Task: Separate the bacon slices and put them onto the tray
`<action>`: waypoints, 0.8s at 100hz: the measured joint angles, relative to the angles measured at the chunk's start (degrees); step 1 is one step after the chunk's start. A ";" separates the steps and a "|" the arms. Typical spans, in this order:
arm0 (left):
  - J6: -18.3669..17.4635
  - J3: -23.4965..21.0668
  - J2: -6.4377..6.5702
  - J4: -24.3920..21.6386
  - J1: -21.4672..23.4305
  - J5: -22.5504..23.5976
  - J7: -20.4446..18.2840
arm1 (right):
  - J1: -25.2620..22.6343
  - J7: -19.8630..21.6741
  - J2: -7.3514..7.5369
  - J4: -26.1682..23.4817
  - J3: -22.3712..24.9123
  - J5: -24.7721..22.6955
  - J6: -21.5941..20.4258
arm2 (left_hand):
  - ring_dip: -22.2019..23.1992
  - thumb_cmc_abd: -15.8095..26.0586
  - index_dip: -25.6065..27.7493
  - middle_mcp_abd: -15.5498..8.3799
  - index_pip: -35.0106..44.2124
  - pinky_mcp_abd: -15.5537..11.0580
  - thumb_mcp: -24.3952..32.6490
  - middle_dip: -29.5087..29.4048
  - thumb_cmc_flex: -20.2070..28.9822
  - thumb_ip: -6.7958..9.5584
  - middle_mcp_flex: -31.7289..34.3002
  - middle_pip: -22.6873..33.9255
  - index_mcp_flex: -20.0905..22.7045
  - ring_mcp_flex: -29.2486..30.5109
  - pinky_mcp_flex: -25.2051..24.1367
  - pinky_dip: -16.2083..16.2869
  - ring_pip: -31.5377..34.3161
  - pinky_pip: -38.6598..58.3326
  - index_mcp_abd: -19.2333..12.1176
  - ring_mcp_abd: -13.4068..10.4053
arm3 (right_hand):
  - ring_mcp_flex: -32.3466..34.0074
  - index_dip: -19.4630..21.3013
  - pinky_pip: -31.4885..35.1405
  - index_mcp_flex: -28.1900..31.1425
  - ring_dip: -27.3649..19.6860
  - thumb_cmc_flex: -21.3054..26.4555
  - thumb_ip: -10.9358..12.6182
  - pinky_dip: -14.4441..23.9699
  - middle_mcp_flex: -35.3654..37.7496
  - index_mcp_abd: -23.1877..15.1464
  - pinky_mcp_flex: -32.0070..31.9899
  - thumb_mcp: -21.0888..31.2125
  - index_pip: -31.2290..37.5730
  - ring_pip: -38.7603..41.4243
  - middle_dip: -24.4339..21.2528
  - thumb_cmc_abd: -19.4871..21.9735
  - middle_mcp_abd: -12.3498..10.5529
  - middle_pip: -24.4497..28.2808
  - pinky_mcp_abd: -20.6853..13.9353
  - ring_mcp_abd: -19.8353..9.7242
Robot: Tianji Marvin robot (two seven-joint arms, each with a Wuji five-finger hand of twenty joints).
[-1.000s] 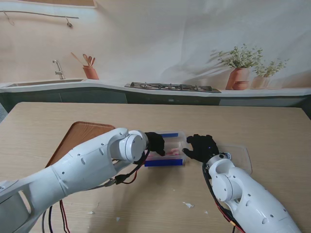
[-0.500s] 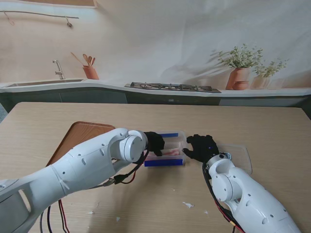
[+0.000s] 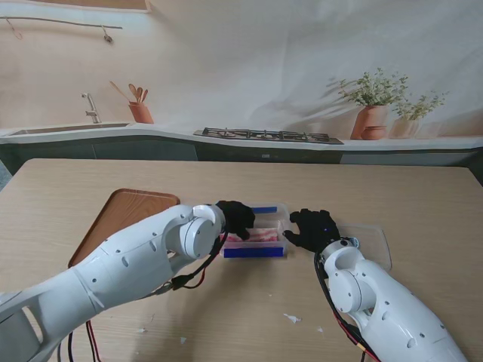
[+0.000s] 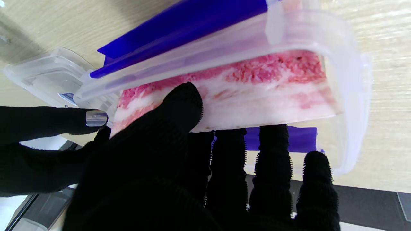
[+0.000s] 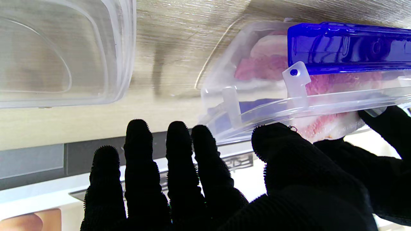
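A pink-and-white bacon slab (image 3: 261, 236) sits in a clear container (image 3: 281, 220) with blue clips in the middle of the table. My left hand (image 3: 235, 217) is shut on the slab's left end. In the left wrist view the thumb (image 4: 183, 102) presses on the bacon (image 4: 257, 93) and the fingers (image 4: 273, 144) curl beneath it, tipping it up from the container (image 4: 350, 64). My right hand (image 3: 313, 228) is open at the container's right end, fingers spread. Its thumb (image 5: 285, 144) rests against the container's rim (image 5: 244, 106). The wooden tray (image 3: 124, 215) lies at the left.
The container's clear lid (image 3: 373, 241) lies on the table right of my right hand, and appears as the lid (image 5: 64, 54) in the right wrist view. Small white scraps (image 3: 292, 318) lie on the table nearer to me. A counter with a stove runs beyond the far edge.
My left hand has drawn slightly left and away from me, and the bacon slab now stands more exposed and tilted in the container. The right hand has stayed put.
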 measured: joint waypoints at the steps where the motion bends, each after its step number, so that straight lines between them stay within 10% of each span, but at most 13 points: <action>1: -0.04 -0.08 0.02 -0.04 0.06 0.08 0.09 | 0.00 0.00 0.00 0.00 0.00 0.00 0.00 | 0.00 -0.01 0.06 0.00 0.01 0.00 0.00 0.01 0.00 0.00 0.00 0.00 0.00 0.00 0.05 0.21 0.02 0.00 0.00 0.00 | 0.00 0.00 0.00 0.00 0.00 0.00 0.00 0.00 0.00 0.00 0.00 0.00 0.00 0.00 0.00 0.00 0.00 0.00 0.00 0.00; 45: -3.13 -2.87 0.31 -0.42 1.61 3.78 4.83 | 0.08 0.08 -0.07 -0.04 -0.25 0.10 0.20 | 0.00 -0.18 0.84 0.00 0.11 1.37 1.18 0.08 -0.27 -0.05 0.46 0.00 0.00 0.50 -1.80 -1.51 0.07 -3.84 0.29 -0.01 | 0.00 0.00 0.00 0.00 0.01 -0.09 -0.03 0.00 0.00 0.00 0.00 -1.39 0.69 0.01 -0.01 -0.06 0.00 0.00 0.01 0.00; 80: -12.80 -5.35 1.43 -0.52 3.75 12.96 11.57 | 0.14 0.13 -0.07 -0.03 -0.30 0.06 0.24 | -0.03 -0.87 0.64 -0.61 1.64 2.01 2.83 0.03 -1.66 -0.06 1.06 0.00 0.00 1.46 -1.32 -1.51 0.18 -3.53 0.05 -0.87 | 0.01 0.00 0.00 0.00 0.01 -0.09 -0.03 0.00 0.00 0.00 0.00 -1.39 0.69 0.01 -0.04 -0.04 0.00 0.00 0.01 0.00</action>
